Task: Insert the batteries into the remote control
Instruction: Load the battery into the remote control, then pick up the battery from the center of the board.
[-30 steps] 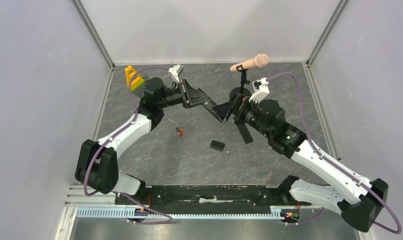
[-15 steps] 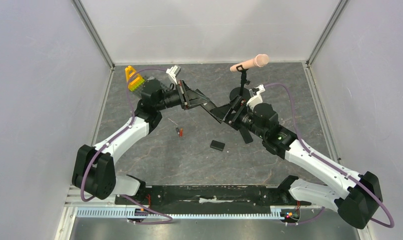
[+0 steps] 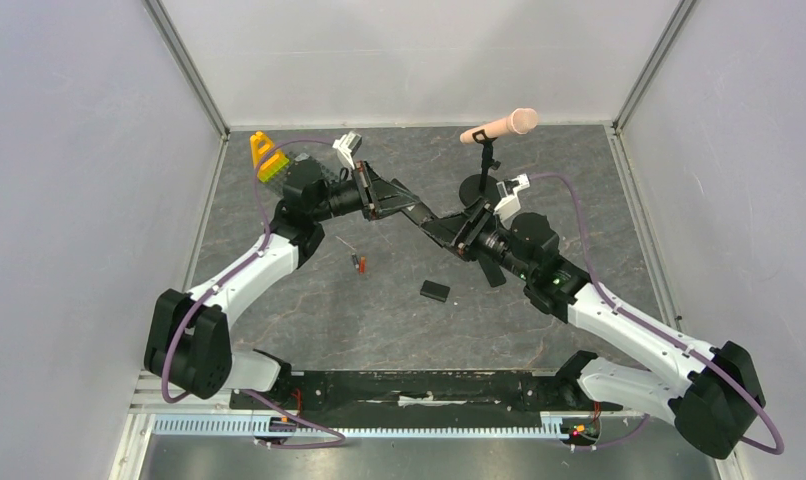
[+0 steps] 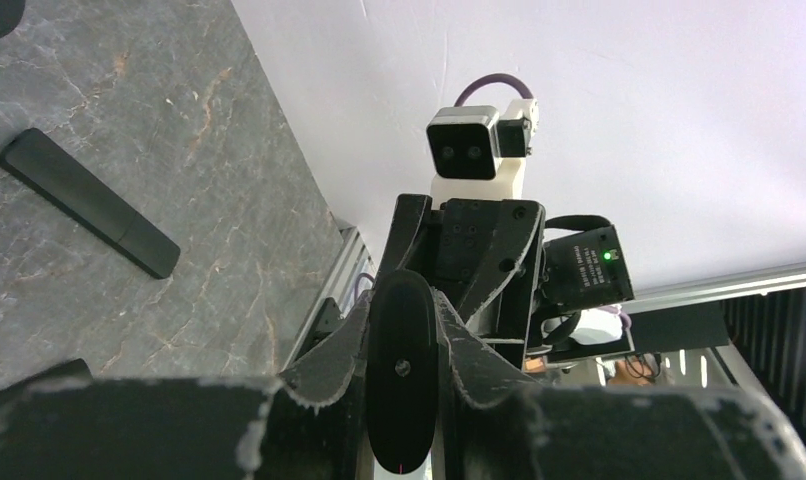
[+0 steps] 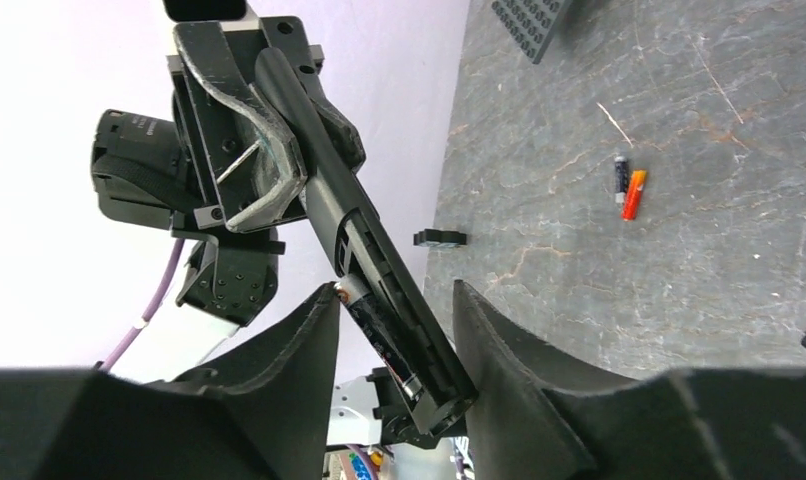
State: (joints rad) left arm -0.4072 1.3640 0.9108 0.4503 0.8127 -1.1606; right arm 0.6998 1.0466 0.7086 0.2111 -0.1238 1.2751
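Remote (image 3: 429, 222): held off the table (image 3: 329, 320), centre of the top view, slanting from upper left to lower right between the two arms.
Left gripper (image 3: 404, 205): clamped on the remote's upper-left end. Its wrist view shows the remote end-on, pinched between both fingers.
Right gripper (image 3: 449, 232): jaws partly apart, straddling the remote's lower-right end. In its wrist view a sliver of table shows between the remote and the right-hand finger (image 5: 499, 360) — no firm grip.
Bay (image 5: 389, 300): uncovered and facing the right wrist camera. A dark cell (image 5: 374, 335) with a coppery tip seems to lie in it.
Batteries (image 3: 360, 263): two on the table, left of centre and below the left gripper, side by side and touching or nearly so — one red-orange, one dark grey. They are well apart from the remote.
Cover (image 3: 435, 291): small black rectangle flat on the table, below the remote and right of the batteries.
Second remote (image 4: 89, 203): black bar flat on the table, upper left of the left wrist view. In the top view it is partly hidden under the right arm.
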